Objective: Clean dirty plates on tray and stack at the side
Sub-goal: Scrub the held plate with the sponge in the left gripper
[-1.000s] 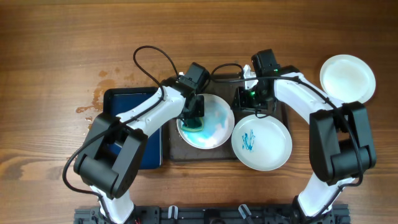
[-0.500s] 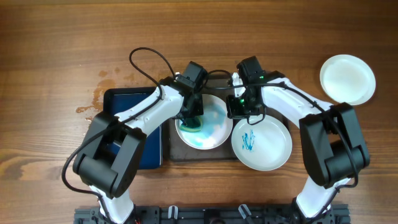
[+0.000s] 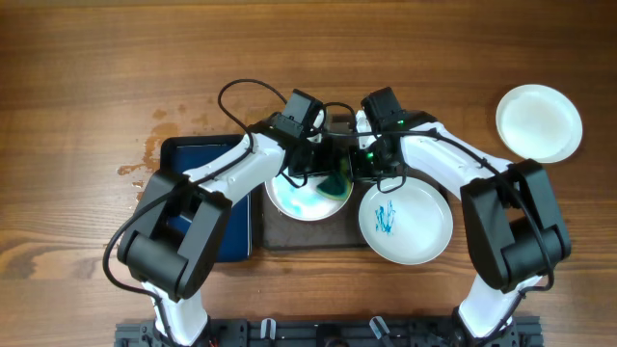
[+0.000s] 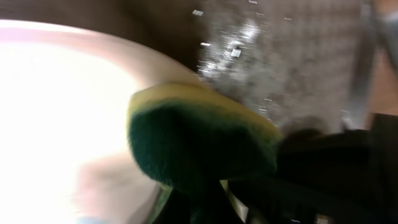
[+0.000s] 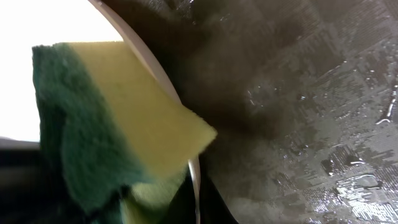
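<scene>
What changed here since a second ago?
The left gripper slid its sponge rightward to the right edge of the smeared plate. The right gripper swung left to that edge and closed. The scribbled plate and the clean plate at the side stayed put.

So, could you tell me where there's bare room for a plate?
Bare table along the far edge and left of the blue tray. Crowded: the grey tray, where left gripper and right gripper meet at the sponge.

Wooden table, brown plank grain. Directly on it: large grey-brown tray at centre; smaller dark blue tray just beside its left edge; clean white plate well apart, far right. Pale stain on wood beside blue tray's upper left corner.
</scene>
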Tool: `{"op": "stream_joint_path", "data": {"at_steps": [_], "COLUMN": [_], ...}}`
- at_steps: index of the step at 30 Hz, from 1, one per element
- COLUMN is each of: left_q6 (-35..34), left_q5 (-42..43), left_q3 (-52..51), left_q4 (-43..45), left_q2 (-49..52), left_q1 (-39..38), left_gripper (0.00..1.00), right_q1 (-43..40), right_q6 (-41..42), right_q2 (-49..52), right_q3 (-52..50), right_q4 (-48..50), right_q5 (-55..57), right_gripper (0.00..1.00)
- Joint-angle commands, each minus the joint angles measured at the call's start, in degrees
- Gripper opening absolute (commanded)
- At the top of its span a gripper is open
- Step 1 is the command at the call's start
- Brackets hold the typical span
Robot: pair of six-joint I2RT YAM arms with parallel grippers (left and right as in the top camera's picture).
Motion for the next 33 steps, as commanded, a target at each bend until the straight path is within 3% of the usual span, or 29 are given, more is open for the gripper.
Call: {"op": "stream_joint_path", "data": {"at_steps": [1, 4, 12, 21, 26, 29, 33], "left_q6": [-1.4, -2.0, -3.0, -10.4, -10.7, -15.0, -14.8], "left_q5": [7.4, 4.0, -19.1, -41.4, -46.8, -52.6, -51.6], "left_q3": [-0.4, -0.4, -0.4, -0.4, -0.4, -0.4, -0.4], "left_q4": [0.6, -1.9, -14.0, -24.7, -26.9, -30.3, -30.4], "left_q2": [0.4, 0.4, 0.4, 0.4, 0.4, 0.4, 0.4], "left_q1": [-0.9, -0.8, -0.3, 3.0, 3.1, 3.1, 2.9], "left_gripper": [0.04, 0.04, 0.04, 0.04, 0.04, 0.04, 0.04], "right_q1": [1.0, 1.0, 1.0, 1.0, 0.3, -0.2, -0.4], "right_q6": [0.4, 0.6, 0.5, 0.6, 0.6, 0.6, 0.5], "right_q2": [1.0, 1.0, 1.0, 1.0, 1.0, 1.0, 1.0], "right_q3": [-0.1, -0.1, -0.1, -0.1, -0.1, -0.1, -0.1], "right_q4": [0.4, 0.4, 0.2, 0.2, 0.2, 0.2, 0.2], "right_q5": [-2.9, -2.9, -3.1, -3.1, -3.1, -3.1, -3.1], "right_gripper": [0.05, 0.05, 0.05, 0.05, 0.05, 0.05, 0.05]}}
